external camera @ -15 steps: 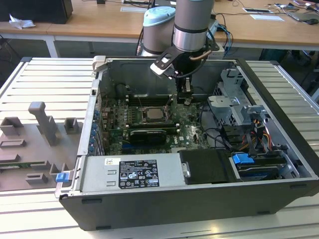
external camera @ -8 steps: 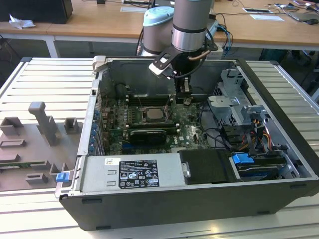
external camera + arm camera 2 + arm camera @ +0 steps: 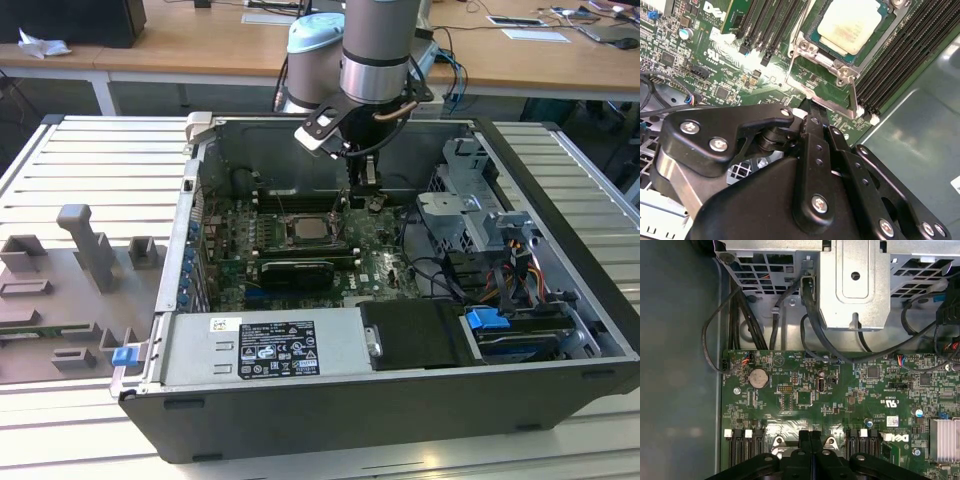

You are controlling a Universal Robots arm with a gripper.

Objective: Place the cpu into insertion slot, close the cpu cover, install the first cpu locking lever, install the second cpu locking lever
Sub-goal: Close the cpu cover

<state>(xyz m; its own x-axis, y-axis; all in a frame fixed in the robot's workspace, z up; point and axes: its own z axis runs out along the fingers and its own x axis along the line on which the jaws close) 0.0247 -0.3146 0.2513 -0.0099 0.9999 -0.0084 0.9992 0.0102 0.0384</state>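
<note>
The cpu (image 3: pixel 850 22), a small silvery-beige square, lies seated in the insertion slot (image 3: pixel 815 34) on the green board; in the exterior view the cpu (image 3: pixel 306 231) sits mid-board. The cpu cover (image 3: pixel 855 100), a thin silver frame, stands raised off the slot, and the board shows through its window. My gripper (image 3: pixel 807 107) is shut, its tips at the cover's free edge; I cannot tell if they touch. In the first wrist view the gripper (image 3: pixel 810 436) sits between the cover's two silver corners (image 3: pixel 777 442). In the exterior view the gripper (image 3: pixel 366 195) hangs just to the slot's right.
Black memory slots (image 3: pixel 900 65) flank the socket. A black expansion card (image 3: pixel 295 270) and a grey power supply (image 3: pixel 260 345) lie nearer the case front. The metal drive cage (image 3: pixel 470 200) and loose cables (image 3: pixel 810 325) crowd the exterior view's right. Grey fixtures (image 3: pixel 70 290) sit outside the case.
</note>
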